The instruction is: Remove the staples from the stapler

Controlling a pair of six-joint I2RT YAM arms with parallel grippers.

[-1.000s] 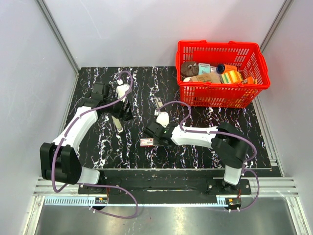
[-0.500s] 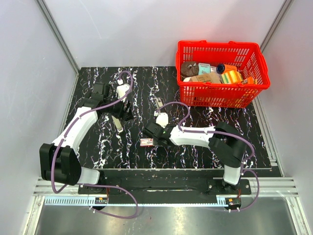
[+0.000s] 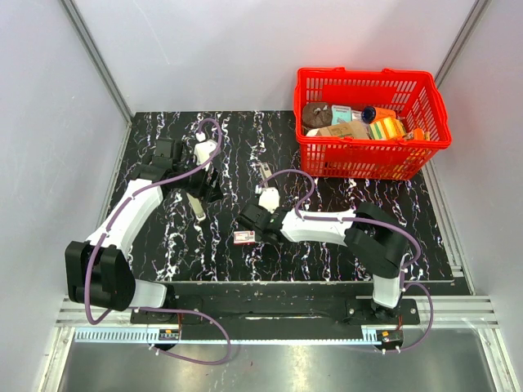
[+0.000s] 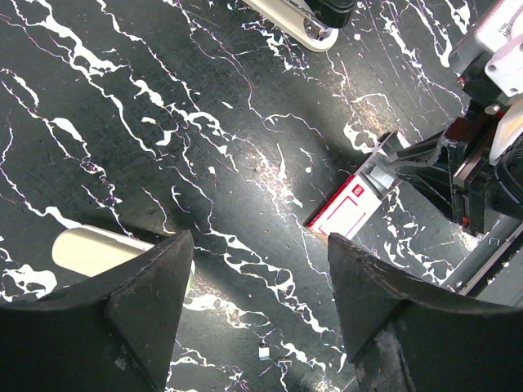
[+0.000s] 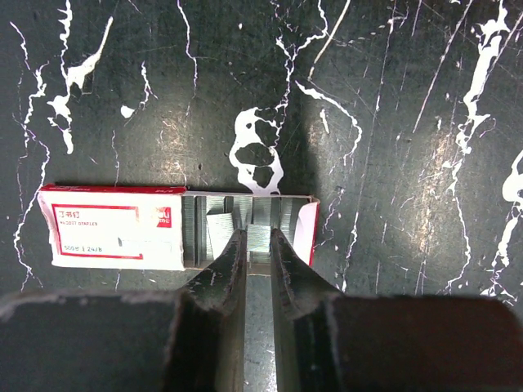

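The stapler [image 3: 196, 206] is a slim pale-topped bar lying on the black marbled table just below my left gripper [image 3: 208, 186]. In the left wrist view its rounded end [image 4: 90, 249] shows beside my left finger. My left gripper [image 4: 260, 241] is open and empty above the table. My right gripper [image 3: 249, 220] is low over the open end of the small red-and-white staple box [image 3: 243, 237]. In the right wrist view the right gripper [image 5: 257, 233] is pinched on a short staple strip [image 5: 263, 245] inside the box [image 5: 114, 237], which holds more staples.
A second slim pale object with a dark end [image 3: 263, 173] lies right of the left gripper and shows in the left wrist view [image 4: 302, 20]. A red basket [image 3: 368, 75] full of items stands back right. Loose staples [image 4: 263, 353] lie under the left gripper.
My right gripper and the staple box have shifted slightly to the left. The left arm and the stapler have not moved.
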